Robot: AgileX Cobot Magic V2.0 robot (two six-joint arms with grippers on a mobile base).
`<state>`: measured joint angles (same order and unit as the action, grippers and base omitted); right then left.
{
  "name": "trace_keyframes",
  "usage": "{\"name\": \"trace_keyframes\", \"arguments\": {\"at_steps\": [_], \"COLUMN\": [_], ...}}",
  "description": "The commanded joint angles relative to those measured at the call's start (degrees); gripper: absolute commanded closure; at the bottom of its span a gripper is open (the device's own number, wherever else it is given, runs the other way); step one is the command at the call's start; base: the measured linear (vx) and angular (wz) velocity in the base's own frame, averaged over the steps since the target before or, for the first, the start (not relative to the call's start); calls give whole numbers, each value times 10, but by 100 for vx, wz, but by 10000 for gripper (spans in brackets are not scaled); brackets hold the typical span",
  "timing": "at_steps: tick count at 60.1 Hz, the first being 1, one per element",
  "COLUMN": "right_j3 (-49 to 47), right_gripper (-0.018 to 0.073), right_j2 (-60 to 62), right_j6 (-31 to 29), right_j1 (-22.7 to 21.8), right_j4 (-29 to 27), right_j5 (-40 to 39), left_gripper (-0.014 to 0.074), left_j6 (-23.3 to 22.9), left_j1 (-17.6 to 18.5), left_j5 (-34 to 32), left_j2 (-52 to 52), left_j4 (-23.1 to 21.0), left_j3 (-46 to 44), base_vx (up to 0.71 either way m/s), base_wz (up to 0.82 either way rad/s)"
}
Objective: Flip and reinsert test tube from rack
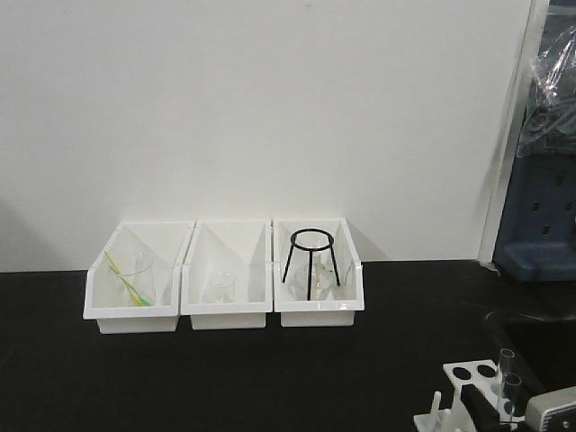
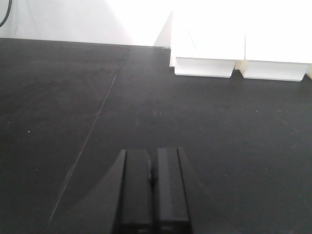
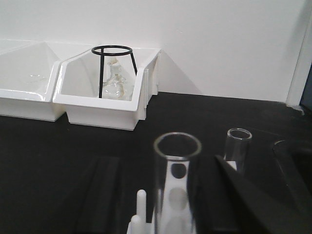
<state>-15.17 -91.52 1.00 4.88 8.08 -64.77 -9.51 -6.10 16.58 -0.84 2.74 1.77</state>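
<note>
Left claw: the black 2-finger left gripper [image 2: 152,190] sits low over the bare black tabletop [image 2: 73,97], fingers pressed together. Only its own wrist view shows it.
Bins: 3 white open-front plastic bins [image 1: 135,317] stand in a row against the wall. The right one holds a black wire tripod [image 1: 311,261].
Open room: a wide stretch of bare table lies between the bins and the rack.
Rack: the small white plastic test-tube rack [image 1: 474,378] is at the front right, with 2 clear glass test tubes [image 1: 507,364] upright in it.
Right claw: the right gripper [image 3: 161,163] is spread wide, with the nearer tube [image 3: 177,146] standing between its fingers. The gap on its left side shows only from the wrist.
</note>
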Motion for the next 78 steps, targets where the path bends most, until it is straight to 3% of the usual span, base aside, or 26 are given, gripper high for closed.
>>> {"name": "trace_keyframes", "arguments": {"at_steps": [1,7,30,40,51,61,65,74,78], "right_j3": [-12,-12,-19,-89,-234,-295,-301,-301,-301], "right_gripper": [400,575,571,571,571,569,568,568,568], "right_j2": [14,14,64,172,261,274,274,275,277], "right_j6": [-6,-5,2,20,20,2,-55,-373,-459], "right_j1": [-2,-2,-2,-2,-2,-2,-2,-3,-3], "right_j4": [-1,-1,-1,2,1,20,88,369,447], "right_j5": [-96,-96,-74,99,361,440,450,501,528], "left_gripper": [603,603,603,603,603,603,603,603,603], "left_j6": [0,0,0,0,0,0,0,0,0], "left_j1": [4,4,4,4,4,4,4,4,4], "left_j5": [-50,-50,-50,-50,-50,-50,-50,-50,-50], "left_j2": [-2,-2,-2,-2,-2,-2,-2,-2,-2], "left_j4": [-2,-2,-2,-2,-2,-2,-2,-2,-2], "left_j3": [1,1,1,1,1,1,1,1,1], "base_vx": [0,0,0,0,0,0,0,0,0], "base_wz": [0,0,0,0,0,0,0,0,0]}}
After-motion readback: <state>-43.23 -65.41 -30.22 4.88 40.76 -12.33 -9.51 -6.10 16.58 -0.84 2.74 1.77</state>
